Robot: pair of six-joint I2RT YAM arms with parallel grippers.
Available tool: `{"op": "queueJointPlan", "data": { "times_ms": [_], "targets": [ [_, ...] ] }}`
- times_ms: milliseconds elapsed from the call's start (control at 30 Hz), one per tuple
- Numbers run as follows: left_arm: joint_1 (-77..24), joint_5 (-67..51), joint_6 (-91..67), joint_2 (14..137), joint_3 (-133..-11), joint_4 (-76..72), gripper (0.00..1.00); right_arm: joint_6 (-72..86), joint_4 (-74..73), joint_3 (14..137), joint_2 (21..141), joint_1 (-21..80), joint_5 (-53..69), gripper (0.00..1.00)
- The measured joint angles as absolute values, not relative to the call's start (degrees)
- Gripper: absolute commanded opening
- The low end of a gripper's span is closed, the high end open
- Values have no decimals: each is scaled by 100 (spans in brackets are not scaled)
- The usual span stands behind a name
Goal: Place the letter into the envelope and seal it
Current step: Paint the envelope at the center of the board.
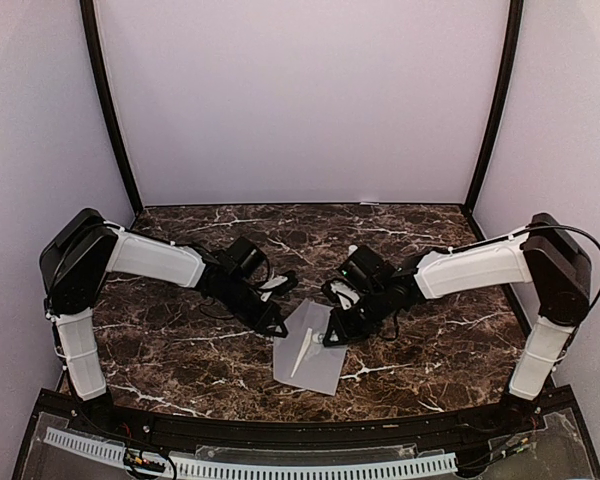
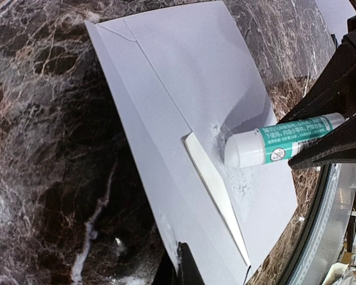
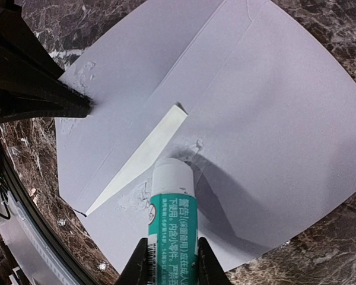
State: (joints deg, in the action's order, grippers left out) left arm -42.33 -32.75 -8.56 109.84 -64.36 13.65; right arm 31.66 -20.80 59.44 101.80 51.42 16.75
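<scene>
Dark marble desk (image 1: 180, 350). Lower centre: envelope (image 1: 320, 370), letter (image 3: 143, 157) sliver at flap seam. Tip of glue stick (image 3: 172, 202), clamped in right jaws, on envelope beside sliver; left jaws closed, pinning envelope edge.

I log left arm (image 1: 155, 258) and right arm (image 1: 475, 268) alike: white link shells, black joint housings. Thin black cable (image 1: 598, 250) loops off right shoulder. Right gripper (image 3: 170, 242) black, tapered.
</scene>
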Motion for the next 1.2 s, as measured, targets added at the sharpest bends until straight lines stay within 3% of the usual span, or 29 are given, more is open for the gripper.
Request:
{"op": "queueJointPlan", "data": {
  "times_ms": [500,1200],
  "targets": [
    [-4230,-3271,-860,10995,-6436,1269,0,3052,-2095,5994,10200,5092,1667,0],
    [-4268,-3367,-893,11006,-6434,1391,0,3872,-2075,5682,9909,6163,1522,0]
  ]
}}
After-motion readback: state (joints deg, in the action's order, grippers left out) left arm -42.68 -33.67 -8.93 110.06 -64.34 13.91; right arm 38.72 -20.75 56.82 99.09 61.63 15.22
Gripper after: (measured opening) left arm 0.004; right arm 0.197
